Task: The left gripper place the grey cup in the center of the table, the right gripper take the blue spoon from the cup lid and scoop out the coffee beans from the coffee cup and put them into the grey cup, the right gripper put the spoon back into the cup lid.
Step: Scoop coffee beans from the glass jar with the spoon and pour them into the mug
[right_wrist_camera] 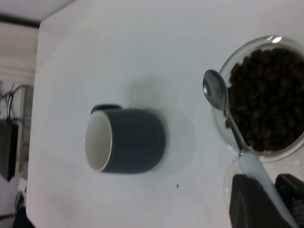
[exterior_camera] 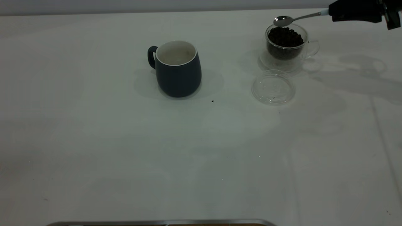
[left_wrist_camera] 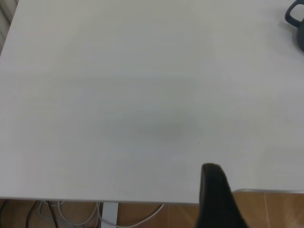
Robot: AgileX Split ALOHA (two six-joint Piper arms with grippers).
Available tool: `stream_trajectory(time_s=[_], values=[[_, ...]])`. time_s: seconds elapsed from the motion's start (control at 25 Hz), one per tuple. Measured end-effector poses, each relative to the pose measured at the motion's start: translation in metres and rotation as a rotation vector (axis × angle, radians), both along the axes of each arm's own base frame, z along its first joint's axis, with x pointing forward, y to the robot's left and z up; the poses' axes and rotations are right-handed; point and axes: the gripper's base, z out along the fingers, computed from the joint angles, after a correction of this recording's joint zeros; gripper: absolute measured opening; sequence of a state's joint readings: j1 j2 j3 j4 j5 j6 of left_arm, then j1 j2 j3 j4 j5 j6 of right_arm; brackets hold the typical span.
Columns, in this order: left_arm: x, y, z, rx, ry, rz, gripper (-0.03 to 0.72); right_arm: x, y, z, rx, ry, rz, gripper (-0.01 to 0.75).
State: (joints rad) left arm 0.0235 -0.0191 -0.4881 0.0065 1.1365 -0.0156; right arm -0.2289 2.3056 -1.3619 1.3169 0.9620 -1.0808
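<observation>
Nearest, the lid (exterior_camera: 273, 87) lies empty on the table (exterior_camera: 125, 157). Behind it the coffee cup (exterior_camera: 286, 47) brims with beans (exterior_camera: 285, 37); the grey cup (exterior_camera: 177, 68) stands upright mid-table, well to its left. Farthest back, the right gripper (exterior_camera: 337, 12) is clamped on the spoon (exterior_camera: 284, 20), bowl hovering over the coffee cup's rim. Left gripper (left_wrist_camera: 216, 199): can't tell its fingers.

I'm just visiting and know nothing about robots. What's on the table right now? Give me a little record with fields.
Centre: grey ceramic cup, upright, looks empty
Right side: clear glass coffee cup full of dark coffee beans
In front of it: clear round cup lid, nothing on it
Right gripper: fingers shut on blue-handled metal spoon, bowl empty above the beans
Left gripper: away from the cups
</observation>
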Motion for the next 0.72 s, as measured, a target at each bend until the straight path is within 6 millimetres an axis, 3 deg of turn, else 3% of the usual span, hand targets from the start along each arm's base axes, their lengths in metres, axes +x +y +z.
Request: stream_trajectory(time_s=[0.72], values=[[0.0, 0.0, 0.0, 0.0, 0.0, 0.0, 0.508, 0.001, 0.001, -0.043, -0.009, 0.128, -0.073, 0.101]])
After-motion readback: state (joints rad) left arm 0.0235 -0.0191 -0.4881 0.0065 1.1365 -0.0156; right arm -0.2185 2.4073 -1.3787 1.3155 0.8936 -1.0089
